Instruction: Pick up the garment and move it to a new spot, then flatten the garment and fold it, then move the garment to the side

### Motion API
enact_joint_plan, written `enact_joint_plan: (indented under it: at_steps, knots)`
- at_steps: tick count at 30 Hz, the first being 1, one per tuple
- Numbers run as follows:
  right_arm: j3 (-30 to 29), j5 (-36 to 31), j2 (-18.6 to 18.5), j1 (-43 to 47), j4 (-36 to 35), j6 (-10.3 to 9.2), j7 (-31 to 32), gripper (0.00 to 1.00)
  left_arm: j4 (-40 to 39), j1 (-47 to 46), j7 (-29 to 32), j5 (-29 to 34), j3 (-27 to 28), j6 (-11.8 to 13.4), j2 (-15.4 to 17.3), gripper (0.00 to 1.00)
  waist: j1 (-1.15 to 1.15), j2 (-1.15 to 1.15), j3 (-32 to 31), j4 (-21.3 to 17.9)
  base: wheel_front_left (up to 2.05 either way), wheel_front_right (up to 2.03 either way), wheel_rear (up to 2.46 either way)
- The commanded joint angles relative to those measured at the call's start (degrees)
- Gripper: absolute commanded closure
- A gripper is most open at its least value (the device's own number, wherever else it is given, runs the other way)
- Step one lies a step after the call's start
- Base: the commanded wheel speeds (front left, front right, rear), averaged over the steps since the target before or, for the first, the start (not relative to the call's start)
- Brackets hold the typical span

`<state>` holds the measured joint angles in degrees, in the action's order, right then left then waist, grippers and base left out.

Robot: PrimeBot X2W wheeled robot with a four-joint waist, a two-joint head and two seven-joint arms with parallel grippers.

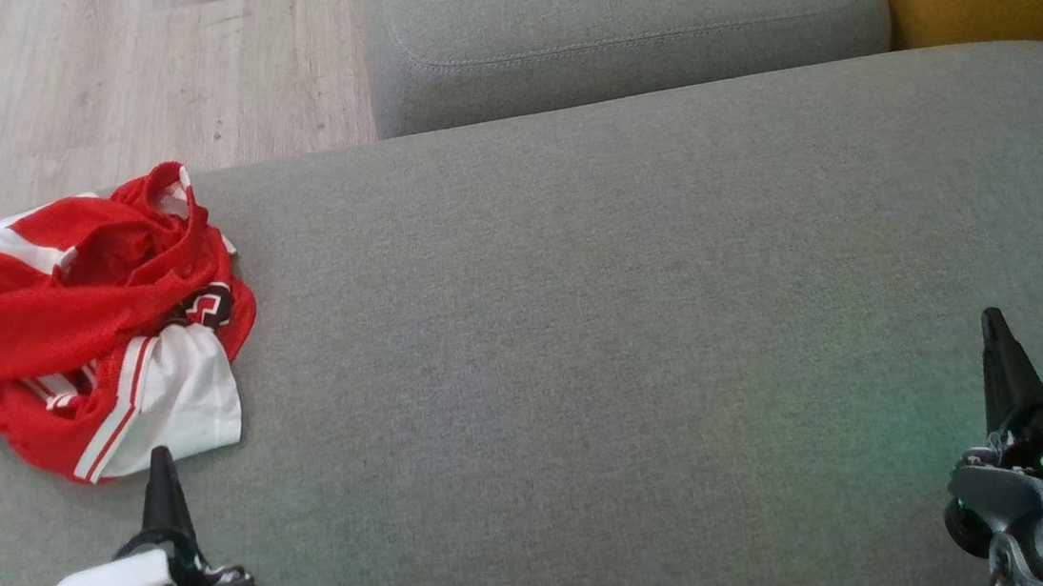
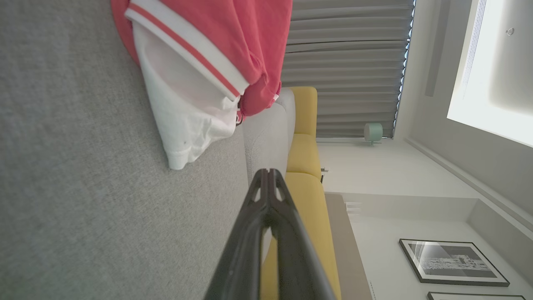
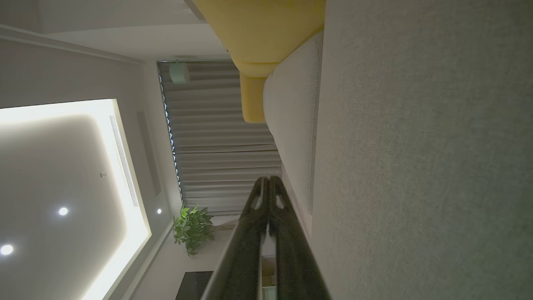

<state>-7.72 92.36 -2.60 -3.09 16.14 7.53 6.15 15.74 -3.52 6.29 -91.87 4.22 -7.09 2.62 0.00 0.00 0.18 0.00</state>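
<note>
The garment runs off the head view's left edge, its dark emblem half-buried in folds.

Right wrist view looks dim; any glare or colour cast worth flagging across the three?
Right wrist view: grey fabric sofa cushion underexposed, lit ceiling panel blown out. Left wrist view: panel glare at right, crumpled red-and-white mesh garment slightly washed out. Head view: green tint on the cushion beside the right end effector.

A home living room: a grey fabric sofa, pale wood flooring, pleated curtains, a framed picture, a potted plant, recessed ceiling lights.
</note>
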Motion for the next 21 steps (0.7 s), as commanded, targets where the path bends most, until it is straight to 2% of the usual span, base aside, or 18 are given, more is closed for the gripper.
enact_joint_plan:
  at_steps: [1,21]
  knots:
    - [1.22,-0.17,-0.28,-3.09,-2.12,-0.04,0.33,1.0,-1.71,-2.66,0.18,-0.31,2.27,-0.4,0.26,1.0,0.0,0.0,0.0,0.0,0.0,0.0,0.0]
    - [1.22,-0.17,-0.28,-3.09,-2.12,-0.04,0.33,1.0,-1.71,-2.66,0.18,-0.31,2.27,-0.4,0.26,1.0,0.0,0.0,0.0,0.0,0.0,0.0,0.0]
